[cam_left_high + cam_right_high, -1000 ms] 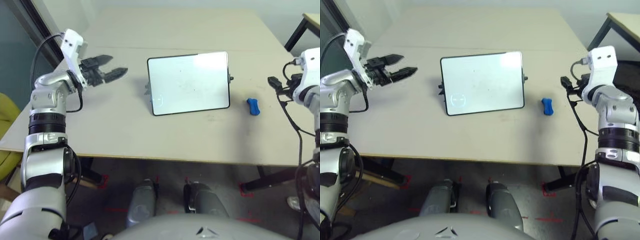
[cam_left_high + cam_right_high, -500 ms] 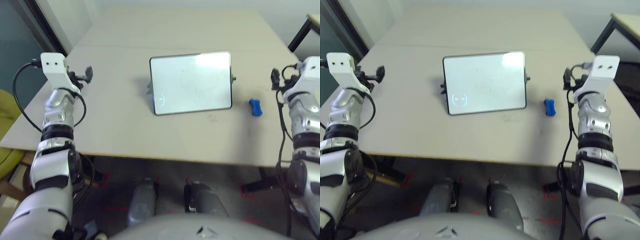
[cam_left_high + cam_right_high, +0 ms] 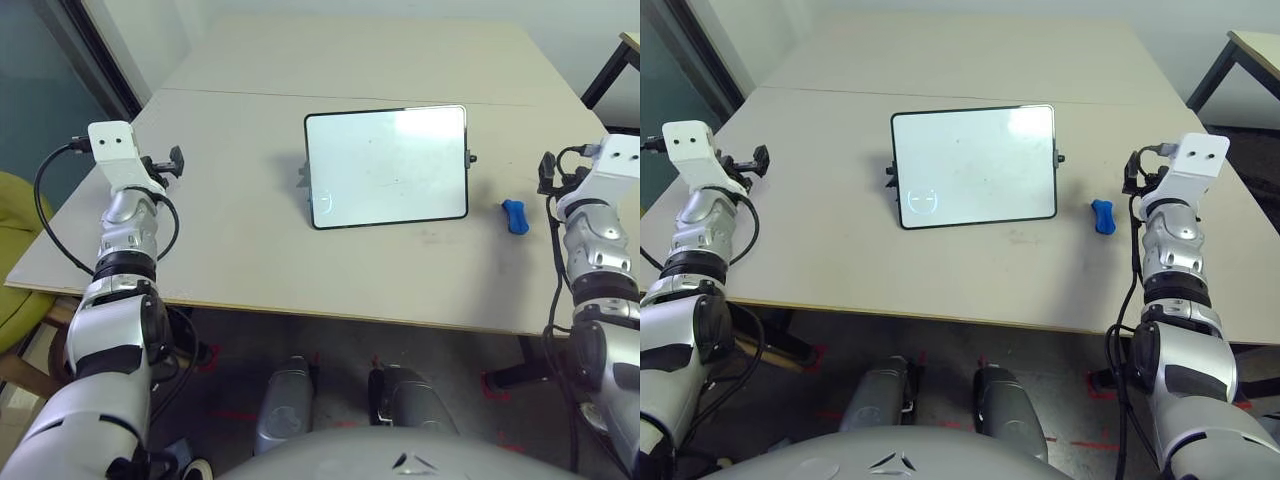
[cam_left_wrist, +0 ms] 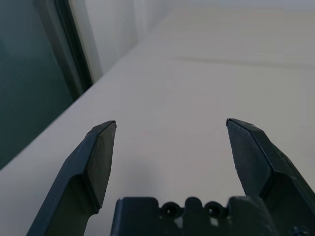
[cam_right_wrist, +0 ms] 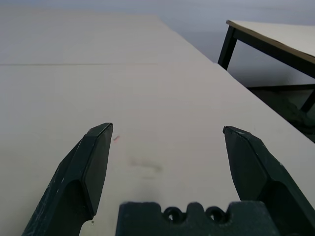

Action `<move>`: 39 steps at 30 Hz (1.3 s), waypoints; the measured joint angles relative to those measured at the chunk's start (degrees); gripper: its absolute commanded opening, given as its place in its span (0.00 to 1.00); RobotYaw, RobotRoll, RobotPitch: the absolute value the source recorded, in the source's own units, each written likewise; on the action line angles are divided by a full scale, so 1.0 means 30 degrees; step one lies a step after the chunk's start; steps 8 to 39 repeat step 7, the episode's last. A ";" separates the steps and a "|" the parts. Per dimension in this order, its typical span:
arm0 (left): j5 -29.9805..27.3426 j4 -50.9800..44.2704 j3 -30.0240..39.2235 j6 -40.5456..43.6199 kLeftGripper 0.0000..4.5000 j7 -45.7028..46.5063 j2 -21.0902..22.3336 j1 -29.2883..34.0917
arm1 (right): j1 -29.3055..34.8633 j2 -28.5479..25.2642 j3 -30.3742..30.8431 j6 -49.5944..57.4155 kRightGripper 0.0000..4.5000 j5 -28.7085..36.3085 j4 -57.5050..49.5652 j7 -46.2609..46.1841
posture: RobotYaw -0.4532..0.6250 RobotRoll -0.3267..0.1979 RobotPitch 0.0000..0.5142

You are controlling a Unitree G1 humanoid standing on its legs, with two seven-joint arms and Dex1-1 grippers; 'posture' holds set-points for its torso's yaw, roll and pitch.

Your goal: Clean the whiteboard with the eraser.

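Forearms reach forward, jaws (image 5: 168, 129) (right) parted.

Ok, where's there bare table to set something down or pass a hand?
Bare: between left hand and whiteboard, behind the whiteboard, and in front of it to the near edge. Crowded: the strip from the whiteboard past the blue eraser to the right hand.

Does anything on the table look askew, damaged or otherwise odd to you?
Nothing seems spilled or damaged. The whiteboard sits slightly askew, its lower edge not parallel to the front edge of the table. Faint smudges mark the tabletop between it and the blue eraser, perhaps just old wear.
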 measured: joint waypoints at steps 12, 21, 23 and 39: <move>-0.0058 0.0092 -0.0005 -0.0116 1.00 -0.0475 -0.0129 -0.0199 | 0.0035 0.0040 0.0016 0.0004 1.00 0.0004 -0.0150 0.0083 | 0.57 0.62 0.18; -0.0058 0.0092 -0.0005 -0.0116 1.00 -0.0475 -0.0129 -0.0199 | 0.0035 0.0040 0.0016 0.0004 1.00 0.0004 -0.0150 0.0083 | 0.57 0.62 0.18; -0.0058 0.0092 -0.0005 -0.0116 1.00 -0.0475 -0.0129 -0.0199 | 0.0035 0.0040 0.0016 0.0004 1.00 0.0004 -0.0150 0.0083 | 0.57 0.62 0.18; -0.0058 0.0092 -0.0005 -0.0116 1.00 -0.0475 -0.0129 -0.0199 | 0.0035 0.0040 0.0016 0.0004 1.00 0.0004 -0.0150 0.0083 | 0.57 0.62 0.18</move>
